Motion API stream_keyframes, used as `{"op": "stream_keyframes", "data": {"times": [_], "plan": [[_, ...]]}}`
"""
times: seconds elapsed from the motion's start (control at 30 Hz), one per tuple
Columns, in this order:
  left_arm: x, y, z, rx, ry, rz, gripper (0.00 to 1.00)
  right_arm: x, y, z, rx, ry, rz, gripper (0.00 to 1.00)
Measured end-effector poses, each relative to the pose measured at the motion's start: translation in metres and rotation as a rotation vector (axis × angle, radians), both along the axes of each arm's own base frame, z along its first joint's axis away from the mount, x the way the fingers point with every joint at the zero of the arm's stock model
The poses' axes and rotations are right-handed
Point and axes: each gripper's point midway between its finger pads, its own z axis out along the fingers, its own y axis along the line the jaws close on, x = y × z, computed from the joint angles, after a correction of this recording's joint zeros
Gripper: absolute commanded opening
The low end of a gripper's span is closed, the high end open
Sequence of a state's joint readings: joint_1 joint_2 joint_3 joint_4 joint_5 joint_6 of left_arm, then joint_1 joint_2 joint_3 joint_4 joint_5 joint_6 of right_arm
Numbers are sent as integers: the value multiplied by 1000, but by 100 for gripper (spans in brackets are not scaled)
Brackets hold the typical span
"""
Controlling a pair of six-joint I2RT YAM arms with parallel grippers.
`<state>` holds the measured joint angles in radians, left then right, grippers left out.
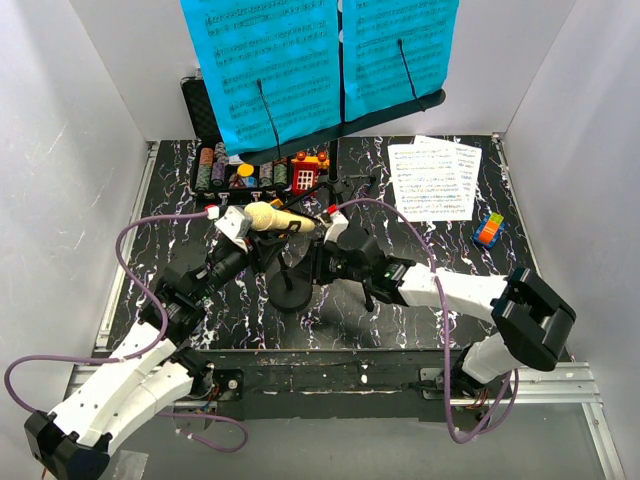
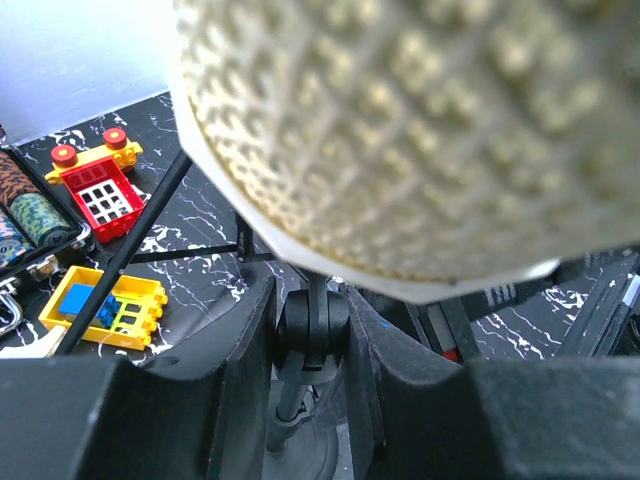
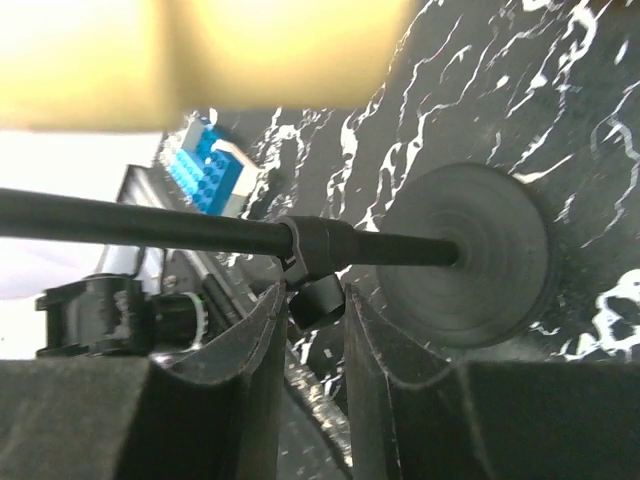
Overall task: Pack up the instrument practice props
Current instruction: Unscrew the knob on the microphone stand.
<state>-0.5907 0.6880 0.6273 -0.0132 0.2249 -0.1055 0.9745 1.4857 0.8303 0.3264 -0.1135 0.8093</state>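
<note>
ok so both my claws are on the small black mic stand (image 1: 290, 296) here — my left claw (image 2: 312, 322) is clenched on the black swivel joint just under the cream microphone (image 1: 272, 216), and my right claw (image 3: 316, 312) is pinched on the little knob sticking off the pole's collar. The mic lies sideways on top of the stand, whose round base sits on the desk (image 1: 345, 328) between my two arms — the music stand (image 1: 400, 108) with its blue sheet-music pages (image 1: 270, 60) is up at the back
</note>
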Motion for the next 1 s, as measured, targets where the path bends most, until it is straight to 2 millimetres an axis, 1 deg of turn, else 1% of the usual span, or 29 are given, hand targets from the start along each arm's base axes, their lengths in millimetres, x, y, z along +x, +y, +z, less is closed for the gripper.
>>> {"op": "stream_keyframes", "data": {"times": [0.17,0.3,0.47,0.83,1.0], "plan": [[3,-2,-1,-3,5,0,0,1,-2,2,-101,-228,-16,1],[6,-5,-9,11,31,-2,0,0,-3,1,-195,-428,-23,1],[5,-8,-9,8,32,-17,0,1,-8,2,-315,-684,-20,1],[8,-13,-10,-3,42,-29,0,2,-12,2,-596,-1253,65,1],[11,-14,-10,-15,50,-21,0,3,-13,2,-701,-1450,84,1]]}}
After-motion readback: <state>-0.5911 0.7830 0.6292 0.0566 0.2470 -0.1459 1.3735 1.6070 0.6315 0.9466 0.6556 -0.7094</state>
